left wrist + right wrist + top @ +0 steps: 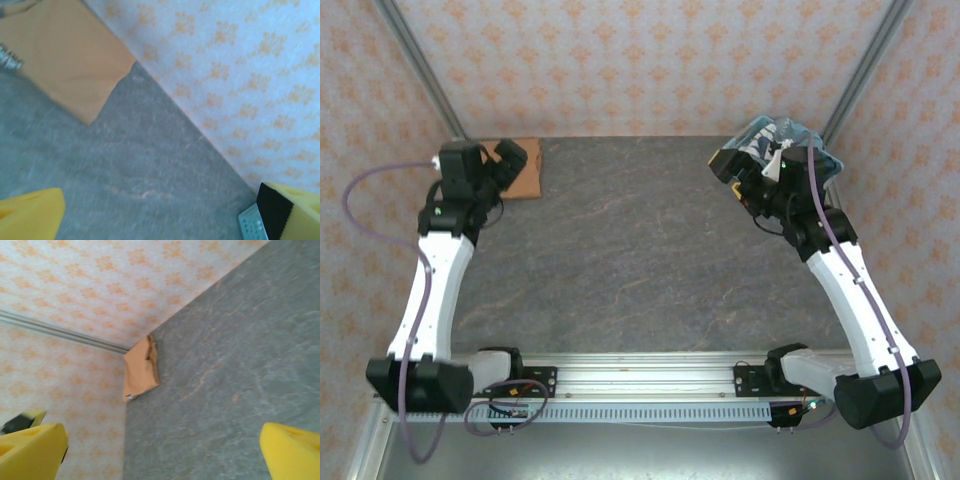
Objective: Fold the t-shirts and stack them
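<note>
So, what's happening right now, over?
Left gripper open, empty, beside orange shirt. Right gripper open, empty, by clothes heap far right. Shirt lies folded, far-left corner. Nothing blocking.

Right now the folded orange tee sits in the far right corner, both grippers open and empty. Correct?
Wrong corner: the orange tee lies in the far left corner, by the left gripper, per the top external view. The rest is right.
</note>
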Robot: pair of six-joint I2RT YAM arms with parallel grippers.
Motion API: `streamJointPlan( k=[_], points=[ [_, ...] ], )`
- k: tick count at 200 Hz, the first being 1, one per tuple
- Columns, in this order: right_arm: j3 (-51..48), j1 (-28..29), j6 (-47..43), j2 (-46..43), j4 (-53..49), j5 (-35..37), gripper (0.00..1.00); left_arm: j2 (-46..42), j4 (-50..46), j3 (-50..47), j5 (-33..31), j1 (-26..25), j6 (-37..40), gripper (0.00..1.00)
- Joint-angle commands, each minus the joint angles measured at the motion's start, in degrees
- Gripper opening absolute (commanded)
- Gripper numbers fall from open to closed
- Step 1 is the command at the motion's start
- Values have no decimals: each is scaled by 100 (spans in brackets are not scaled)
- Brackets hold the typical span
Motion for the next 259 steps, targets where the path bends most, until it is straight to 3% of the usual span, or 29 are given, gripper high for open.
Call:
streamJointPlan(
  k=[1,16,39,59,68,88,96,114,155,184,209,216,229,248,259],
  points=[
    [46,-68,-609,-415,-992,891,99,-657,-895,-841,-1124,-277,-395,100],
    [-110,-95,-725,-652,-1531,1994,99,-1283,-1264,-1217,-1624,-490,-305,100],
    [-720,-104,-744,-895,-1830,4061,99,-1992,-2049,-1657,-3579,-906,-175,100],
    [-2356,-126,-2045,-1471,117,4722,99,-2853,-161,-2997,-3460,-918,2028,100],
    [-3185,-122,-2411,-1756,1006,5311,99,-3184,596,-3600,-3559,-916,2525,100],
    [-4427,-170,-3197,-1946,2535,5848,99,-3493,2175,-4830,-3693,-903,3400,100],
    [-4659,-236,-3319,-1840,2834,5832,99,-3450,2875,-5236,-3520,-912,3709,100],
    [-4857,-355,-3451,-1304,3089,5687,99,-2778,3862,-5651,-3408,-879,3589,100],
    [-5098,-569,-3723,-184,4442,5158,99,-385,5194,-5219,-2969,-760,3837,100],
    [-5117,-817,-3823,452,5683,4655,99,685,6026,-4787,-2578,-379,3899,100],
    [-5191,-1181,-3549,1047,6785,4210,99,1314,6940,-4790,-2197,-20,3715,100],
    [-5181,-1225,-3591,1167,6943,4188,99,1261,6695,-4713,-2188,-23,3687,100],
    [-5327,-1349,-3526,1428,7441,4048,99,1152,7106,-5001,-2077,-24,3738,100],
    [-5529,-1474,-3480,1851,8151,3786,99,1094,8355,-5675,-2002,-58,3822,100],
    [-5503,-1474,-3517,2108,8339,3693,99,1192,8615,-5784,-2007,-96,3872,100]
  ],
)
